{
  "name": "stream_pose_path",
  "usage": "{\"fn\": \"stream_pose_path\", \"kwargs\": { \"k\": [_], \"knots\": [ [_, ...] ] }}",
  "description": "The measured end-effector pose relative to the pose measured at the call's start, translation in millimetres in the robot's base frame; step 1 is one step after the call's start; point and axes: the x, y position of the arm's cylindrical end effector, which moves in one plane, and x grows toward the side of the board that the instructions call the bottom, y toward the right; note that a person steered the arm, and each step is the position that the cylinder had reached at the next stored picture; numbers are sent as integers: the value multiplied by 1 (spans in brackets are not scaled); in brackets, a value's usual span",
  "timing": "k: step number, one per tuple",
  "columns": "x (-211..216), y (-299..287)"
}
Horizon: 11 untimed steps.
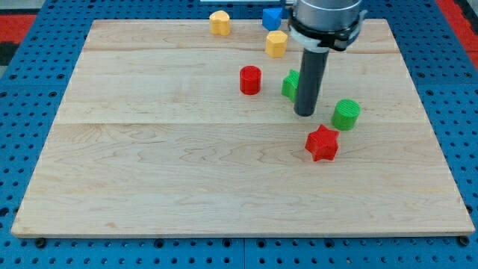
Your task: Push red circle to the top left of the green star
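Observation:
The red circle [250, 80] stands on the wooden board above the middle. The green star [290, 84] is just to its right, partly hidden behind my rod. My tip [304, 113] rests on the board just below and right of the green star, right of the red circle and left of the green circle [346, 114]. The tip is close to the green star; contact cannot be told.
A red star [323, 143] lies below the tip. A yellow hexagon [276, 44], a blue cube [271, 19] and a yellow block [219, 23] sit near the board's top edge. The board [149, 164] lies on a blue pegboard.

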Motion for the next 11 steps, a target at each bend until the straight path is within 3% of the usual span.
{"fn": "stream_pose_path", "kwargs": {
  "k": [3, 4, 6, 8, 11],
  "knots": [
    [-37, -16],
    [-24, -12],
    [-17, -90],
    [-52, -71],
    [-78, -129]
  ]
}}
